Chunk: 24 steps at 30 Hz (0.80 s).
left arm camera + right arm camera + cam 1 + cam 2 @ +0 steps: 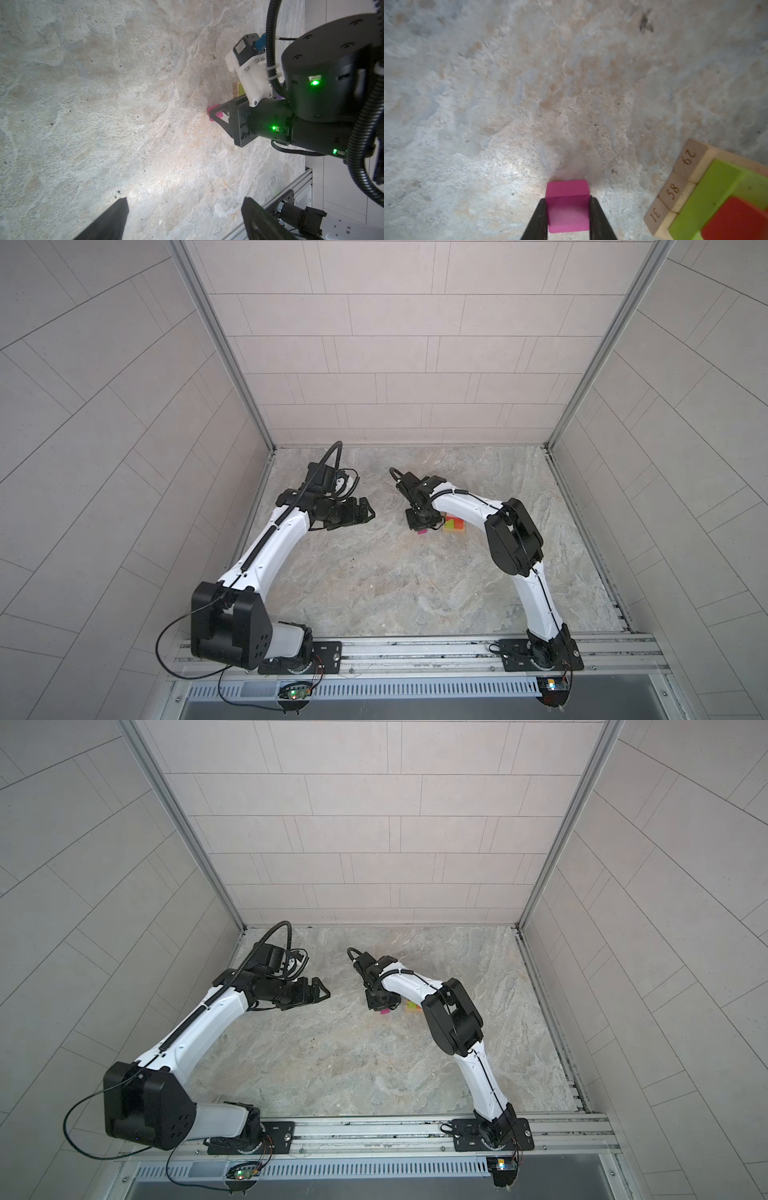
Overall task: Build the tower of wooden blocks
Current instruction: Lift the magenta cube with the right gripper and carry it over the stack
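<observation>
the marbled grey table [374, 585] fills the floor of the tiled booth. the left arm [266, 547] reaches in from 7 o'clock and the right arm [536, 593] from 5 o'clock. the right arm's white forearm and black elbow cover part of the stack in both top views.

the left gripper [370, 511] hangs above bare table with its jaws spread wide, holding nothing. it is at 9 o'clock of the cube and well apart from it.

the right gripper [568, 207] points down, jaws closed against two opposite sides of the magenta cube [568, 199], low at the table surface.

the wood block tower [454, 526] stands near the table's middle, just beside the cube at its 3 o'clock. its tan bars [675, 191], numbered 29, 58 and 31, form the base. a lime green block [716, 187] lies on them and a red block [737, 218] lies above that.
</observation>
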Each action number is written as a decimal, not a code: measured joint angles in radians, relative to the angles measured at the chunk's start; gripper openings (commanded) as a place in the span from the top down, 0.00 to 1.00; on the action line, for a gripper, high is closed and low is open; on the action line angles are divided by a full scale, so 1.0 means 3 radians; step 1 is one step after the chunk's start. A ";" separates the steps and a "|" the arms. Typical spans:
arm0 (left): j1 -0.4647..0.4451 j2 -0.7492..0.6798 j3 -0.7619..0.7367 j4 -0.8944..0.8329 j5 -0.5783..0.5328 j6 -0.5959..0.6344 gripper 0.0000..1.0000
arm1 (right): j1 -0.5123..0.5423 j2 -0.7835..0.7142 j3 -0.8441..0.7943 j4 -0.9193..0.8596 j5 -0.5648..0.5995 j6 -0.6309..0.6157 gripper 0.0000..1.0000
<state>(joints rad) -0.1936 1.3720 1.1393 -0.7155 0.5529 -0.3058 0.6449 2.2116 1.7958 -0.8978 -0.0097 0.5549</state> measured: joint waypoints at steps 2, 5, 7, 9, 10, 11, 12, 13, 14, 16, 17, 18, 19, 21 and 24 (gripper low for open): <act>0.0000 0.0000 0.0000 0.0000 0.0000 0.0000 0.08 | 0.0000 0.0000 0.0038 -0.0036 -0.0013 0.0018 0.96; 0.0000 0.0000 0.0000 0.0000 0.0000 0.0001 0.08 | 0.0000 0.0000 0.0095 -0.0099 -0.0014 0.0038 1.00; 0.0000 0.0000 0.0000 0.0000 0.0000 0.0000 0.08 | 0.0000 0.0000 0.0137 -0.0154 0.0000 0.0060 1.00; 0.0000 0.0000 0.0000 0.0000 0.0000 0.0001 0.08 | 0.0000 -0.0004 0.0177 -0.0207 0.0024 0.0075 1.00; 0.0000 -0.0001 0.0000 0.0000 0.0001 0.0000 0.08 | 0.0000 -0.0010 0.0198 -0.0231 0.0042 0.0084 1.00; 0.0000 -0.0003 0.0000 0.0000 0.0000 0.0000 0.08 | 0.0000 -0.0020 0.0214 -0.0254 0.0056 0.0088 1.00; 0.0000 -0.0004 0.0000 0.0000 0.0000 0.0000 0.08 | -0.0003 -0.0034 0.0220 -0.0268 0.0062 0.0092 1.00; 0.0000 -0.0008 0.0000 0.0000 0.0000 0.0000 0.08 | -0.0009 -0.0051 0.0231 -0.0292 0.0067 0.0097 1.00; 0.0000 -0.0010 0.0000 0.0000 0.0000 0.0000 0.08 | -0.0009 -0.0065 0.0245 -0.0315 0.0075 0.0099 1.00; 0.0000 -0.0015 -0.0001 0.0000 0.0000 0.0001 0.08 | -0.0014 -0.0106 0.0281 -0.0365 0.0099 0.0102 1.00; 0.0000 -0.0017 -0.0001 0.0000 0.0000 0.0000 0.08 | -0.0015 -0.0126 0.0303 -0.0390 0.0116 0.0104 1.00; 0.0000 -0.0017 -0.0001 0.0000 0.0000 0.0000 0.08 | -0.0015 -0.0150 0.0327 -0.0413 0.0136 0.0109 1.00; 0.0000 -0.0017 -0.0001 0.0000 0.0000 0.0001 0.08 | -0.0015 -0.0178 0.0351 -0.0435 0.0159 0.0111 1.00; 0.0000 -0.0017 -0.0001 0.0000 0.0000 0.0000 0.08 | -0.0019 -0.0233 0.0403 -0.0482 0.0212 0.0112 1.00; 0.0000 -0.0017 -0.0001 0.0000 0.0000 0.0001 0.08 | -0.0032 -0.0301 0.0490 -0.0553 0.0271 0.0112 1.00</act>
<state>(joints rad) -0.1936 1.3670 1.1389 -0.7155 0.5529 -0.3054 0.6353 2.1212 1.9427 -1.0637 0.0715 0.5884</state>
